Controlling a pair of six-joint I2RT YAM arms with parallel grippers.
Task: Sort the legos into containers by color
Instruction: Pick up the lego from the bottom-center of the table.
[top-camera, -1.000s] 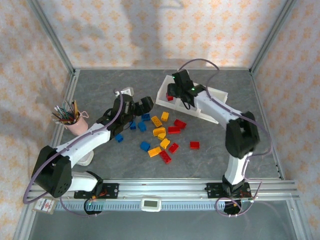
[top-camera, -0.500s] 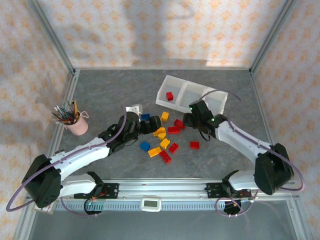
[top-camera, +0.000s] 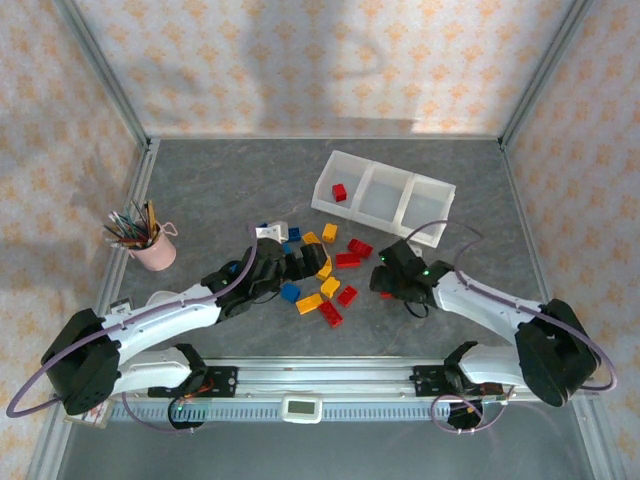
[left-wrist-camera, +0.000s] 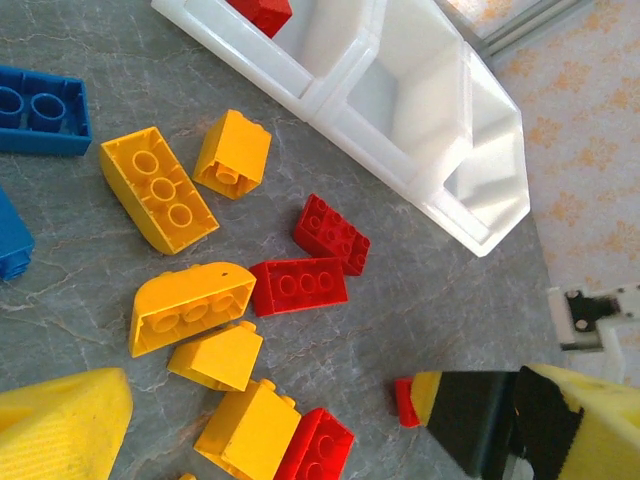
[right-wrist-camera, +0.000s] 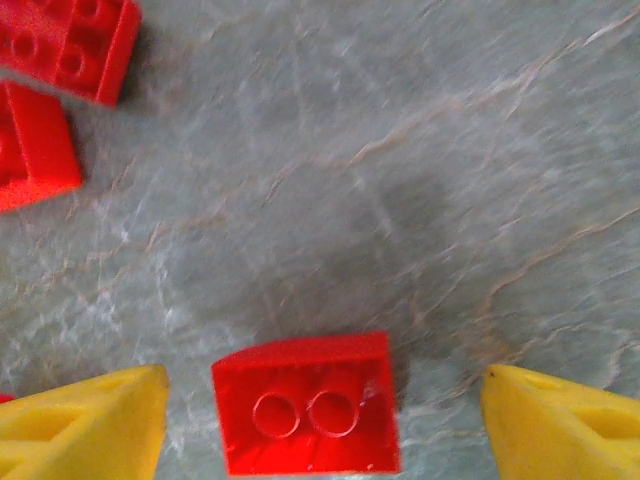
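Tray (top-camera: 382, 195) keeps one red brick (top-camera: 339, 192) in its left compartment. Right gripper (top-camera: 386, 282) has swung from there down to the table (top-camera: 200, 190) (fingers spread, unclenched) astride a loose red lego (right-wrist-camera: 310, 405); left gripper (top-camera: 300, 264), also spread, has advanced among the yellow legos (left-wrist-camera: 190, 308).

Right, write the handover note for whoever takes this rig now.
Left gripper: open, empty, above the yellow and red bricks of the pile.
Right gripper: open, astride a lone red brick that lies on the table; not gripping it.
Tray: one red brick in the compartment at the left end in the top view; the other two are bare.
Done: that one red brick.
Left: the loose bricks, red, yellow and blue, lie between the arms, unsorted.
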